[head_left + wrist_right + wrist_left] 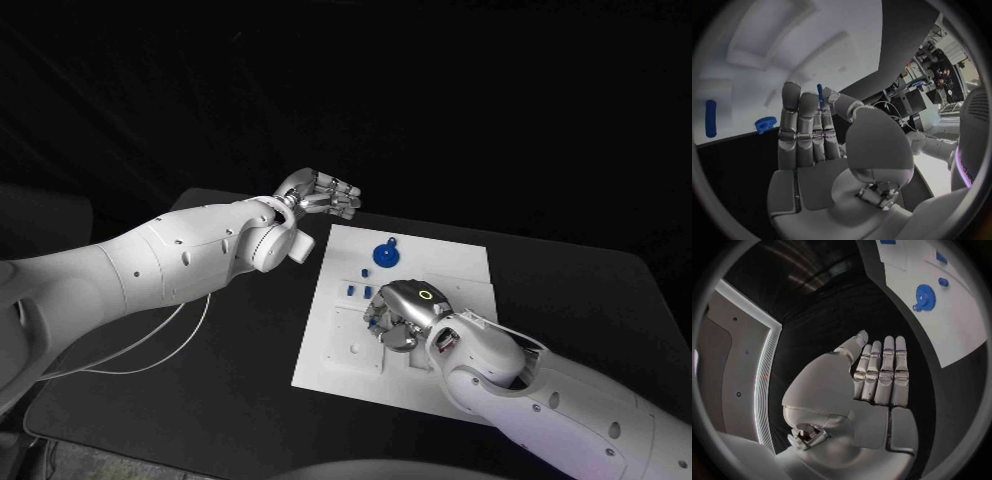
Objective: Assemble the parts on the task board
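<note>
On the black table point(216, 400), the white task board point(433, 260) lies in the middle, with small blue parts on it: a blue gear point(387, 254) toward its far side, and a few short blue pegs point(351, 290) just near of the gear, toward the board's left edge.

These parts look like small, stiff plastic pieces, light enough that weight should not matter, though their smooth faces would probably slip under a loose grip. A thin pin is best taken across its shaft near one end, leaving the other end free to enter a hole; the gear would be better pinched at its rim, by the teeth.

Over the near middle of the board, the right hand point(400, 312) is bent down with its fingers point(798, 125) curled in and close together. Between thumb and fingertip it pinches a slim blue pin point(820, 95), which stands up past the fingertips.

Off the board's far left corner, the left hand point(323, 194) hangs above the table. Its fingers point(882, 372) lie side by side, nearly straight, and it holds nothing and touches nothing.
</note>
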`<state>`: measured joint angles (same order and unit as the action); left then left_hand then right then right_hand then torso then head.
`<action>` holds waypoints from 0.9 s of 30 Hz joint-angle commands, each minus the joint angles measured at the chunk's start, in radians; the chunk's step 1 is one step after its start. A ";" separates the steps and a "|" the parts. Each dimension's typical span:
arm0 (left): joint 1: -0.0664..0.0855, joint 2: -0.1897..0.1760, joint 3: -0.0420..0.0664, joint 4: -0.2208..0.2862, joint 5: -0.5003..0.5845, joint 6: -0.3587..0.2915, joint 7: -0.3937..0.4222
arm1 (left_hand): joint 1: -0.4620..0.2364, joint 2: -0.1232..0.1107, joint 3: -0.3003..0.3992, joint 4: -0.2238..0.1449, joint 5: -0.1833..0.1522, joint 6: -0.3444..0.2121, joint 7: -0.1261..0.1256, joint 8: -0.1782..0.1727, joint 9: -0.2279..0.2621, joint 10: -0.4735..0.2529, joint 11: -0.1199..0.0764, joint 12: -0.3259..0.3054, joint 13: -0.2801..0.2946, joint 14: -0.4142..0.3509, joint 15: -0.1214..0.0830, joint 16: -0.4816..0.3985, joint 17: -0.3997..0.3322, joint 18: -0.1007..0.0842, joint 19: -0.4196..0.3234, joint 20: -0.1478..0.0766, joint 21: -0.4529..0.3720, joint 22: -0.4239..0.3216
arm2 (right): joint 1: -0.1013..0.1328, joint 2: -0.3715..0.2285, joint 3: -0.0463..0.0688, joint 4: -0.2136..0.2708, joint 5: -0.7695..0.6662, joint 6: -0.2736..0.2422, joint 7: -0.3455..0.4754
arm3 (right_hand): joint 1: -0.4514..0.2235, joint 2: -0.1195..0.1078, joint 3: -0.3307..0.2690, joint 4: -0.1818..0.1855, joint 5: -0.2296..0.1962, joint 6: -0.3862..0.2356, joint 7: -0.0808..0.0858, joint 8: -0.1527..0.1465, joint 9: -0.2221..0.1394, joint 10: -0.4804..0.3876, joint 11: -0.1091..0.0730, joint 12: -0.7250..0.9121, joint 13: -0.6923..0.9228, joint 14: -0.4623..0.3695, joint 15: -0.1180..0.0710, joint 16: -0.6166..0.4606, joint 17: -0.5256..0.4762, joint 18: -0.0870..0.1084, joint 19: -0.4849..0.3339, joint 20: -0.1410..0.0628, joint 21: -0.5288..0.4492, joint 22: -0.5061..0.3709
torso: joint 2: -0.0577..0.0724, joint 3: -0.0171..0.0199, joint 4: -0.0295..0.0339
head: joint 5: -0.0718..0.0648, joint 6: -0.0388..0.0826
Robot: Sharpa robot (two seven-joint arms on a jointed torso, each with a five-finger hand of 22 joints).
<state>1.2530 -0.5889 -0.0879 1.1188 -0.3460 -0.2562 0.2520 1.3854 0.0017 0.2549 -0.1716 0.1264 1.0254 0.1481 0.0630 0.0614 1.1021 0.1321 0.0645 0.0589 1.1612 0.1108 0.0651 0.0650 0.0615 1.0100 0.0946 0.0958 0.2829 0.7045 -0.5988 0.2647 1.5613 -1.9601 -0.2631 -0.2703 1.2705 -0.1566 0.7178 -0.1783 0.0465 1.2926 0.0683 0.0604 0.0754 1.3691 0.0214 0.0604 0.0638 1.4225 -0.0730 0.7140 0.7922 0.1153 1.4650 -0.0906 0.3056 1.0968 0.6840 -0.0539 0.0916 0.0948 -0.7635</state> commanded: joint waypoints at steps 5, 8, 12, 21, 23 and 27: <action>0.000 -0.008 0.001 0.001 0.007 0.002 0.006 | -0.012 0.000 0.005 0.002 -0.019 0.004 0.002 0.002 0.002 0.003 0.001 -0.003 -0.001 -0.004 0.004 -0.004 0.001 0.002 -0.010 -0.001 0.004 0.006 | -0.022 -0.020 -0.002 0.027 -0.041 0.001 -0.031 | -0.006 0.006 0.003 -0.008 0.003 0.002 0.002 0.004 0.001 0.028 -0.010 0.003 0.001 0.011 0.000 0.000 0.002 0.024 0.039 -0.004 0.008 0.001 | -0.001 -0.0002 -0.0017 | 0.011 -0.008; 0.000 -0.012 0.001 0.001 0.006 0.002 0.006 | -0.012 0.000 0.005 0.002 -0.019 0.004 0.002 0.002 0.002 0.003 0.001 -0.003 -0.001 -0.004 0.004 -0.004 0.001 0.002 -0.010 -0.001 0.004 0.006 | -0.028 -0.025 -0.002 0.033 -0.047 -0.005 -0.036 | -0.007 0.005 0.004 -0.009 0.002 0.003 0.002 0.004 0.001 0.029 -0.010 0.003 0.001 0.012 0.000 0.000 0.002 0.024 0.039 -0.005 0.009 0.001 | -0.001 -0.0003 -0.0005 | 0.011 -0.011; 0.000 -0.016 0.001 -0.001 0.004 0.003 0.005 | -0.010 0.000 0.004 0.003 -0.021 0.009 0.000 0.003 0.002 0.004 0.001 -0.003 -0.001 -0.004 0.004 -0.004 0.001 0.002 -0.011 0.000 0.005 0.009 | -0.033 -0.028 -0.002 0.035 -0.050 -0.006 -0.039 | -0.007 0.005 0.005 -0.009 0.002 0.003 0.002 0.004 0.001 0.029 -0.010 0.003 0.001 0.012 -0.001 0.000 0.002 0.024 0.039 -0.005 0.010 0.001 | -0.001 -0.0014 0.0007 | 0.013 -0.015; 0.000 -0.017 0.001 -0.002 0.003 0.006 0.004 | -0.010 0.000 0.004 0.003 -0.021 0.009 0.000 0.003 0.002 0.004 0.001 -0.003 -0.001 -0.004 0.004 -0.004 0.001 0.002 -0.011 0.000 0.005 0.009 | -0.042 -0.016 -0.002 0.021 -0.058 -0.017 -0.043 | -0.007 0.005 0.005 -0.009 0.002 0.003 0.002 0.004 0.001 0.029 -0.010 0.003 0.001 0.012 -0.001 0.000 0.002 0.024 0.039 -0.005 0.010 0.001 | 0.000 -0.0022 0.0020 | 0.017 -0.018; 0.000 -0.017 0.001 -0.002 0.003 0.006 0.003 | -0.010 0.000 0.004 0.003 -0.021 0.009 0.000 0.003 0.002 0.004 0.001 -0.003 -0.001 -0.004 0.004 -0.004 0.001 0.002 -0.011 0.000 0.005 0.009 | -0.044 -0.013 -0.002 0.018 -0.062 -0.027 -0.047 | -0.007 0.005 0.006 -0.009 0.002 0.003 0.001 0.004 0.000 0.029 -0.010 0.003 0.001 0.013 -0.001 0.000 0.002 0.024 0.039 -0.005 0.012 0.000 | 0.000 -0.0013 0.0021 | 0.017 -0.018; 0.000 -0.018 0.001 -0.002 0.002 0.007 0.003 | -0.008 0.001 0.002 0.003 -0.022 0.008 0.001 0.002 0.002 0.003 0.001 -0.003 -0.001 -0.004 0.005 -0.004 0.001 0.003 -0.013 0.000 0.006 0.013 | -0.046 -0.010 -0.002 0.015 -0.071 -0.052 -0.056 | -0.007 0.003 0.008 -0.009 0.002 0.005 0.001 0.005 0.000 0.031 -0.011 0.003 0.001 0.015 -0.002 0.000 0.002 0.024 0.040 -0.006 0.014 0.000 | -0.001 -0.0013 0.0012 | 0.017 -0.018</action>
<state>1.2527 -0.6074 -0.0883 1.1155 -0.3458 -0.2555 0.2505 1.3854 0.0017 0.2549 -0.1716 0.1075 1.0254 0.1481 0.0630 0.0621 1.1021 0.1321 0.0645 0.0589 1.1612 0.1108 0.0651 0.0650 0.0615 1.0024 0.0945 0.0964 0.2942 0.6605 -0.6093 0.2638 1.5778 -2.0061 -0.2890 -0.3096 1.2700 -0.1571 0.7219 -0.1853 0.0463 1.2914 0.0694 0.0594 0.0745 1.3715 0.0237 0.0597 0.0638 1.4294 -0.0730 0.7140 0.7930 0.1153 1.4667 -0.0888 0.3135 1.0969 0.6840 -0.0555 0.0932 0.1117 -0.7818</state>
